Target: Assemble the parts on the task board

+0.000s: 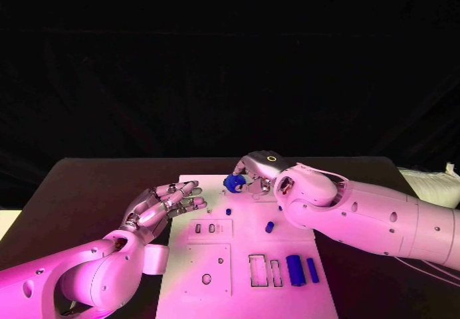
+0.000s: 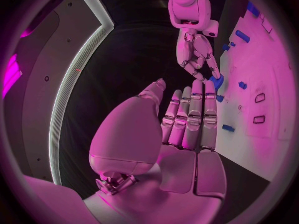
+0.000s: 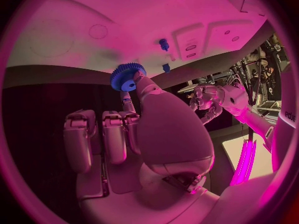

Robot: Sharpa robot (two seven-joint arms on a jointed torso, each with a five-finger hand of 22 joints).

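Observation:
The white task board (image 1: 251, 289) lies in the middle of the table. At its far edge my right hand (image 1: 258, 170) pinches a blue toothed gear (image 1: 233, 182) between thumb and a finger. In the right wrist view the gear (image 3: 127, 77) sits at the thumb tip of the right hand (image 3: 140, 129), just off the board (image 3: 93, 15). My left hand (image 1: 165, 205) hovers at the board's left edge with fingers straight and apart, holding nothing. From the left wrist view, the left hand (image 2: 187, 122) points toward the right hand (image 2: 196, 52) and the gear (image 2: 216, 80).
Small blue pegs (image 1: 228, 211) (image 1: 270, 226) stand on the board's middle. Two long blue pieces (image 1: 294, 270) (image 1: 312, 270) lie near its right edge beside rectangular slots (image 1: 258, 270). Round holes and small slots mark the board's left half. Black table surrounds the board.

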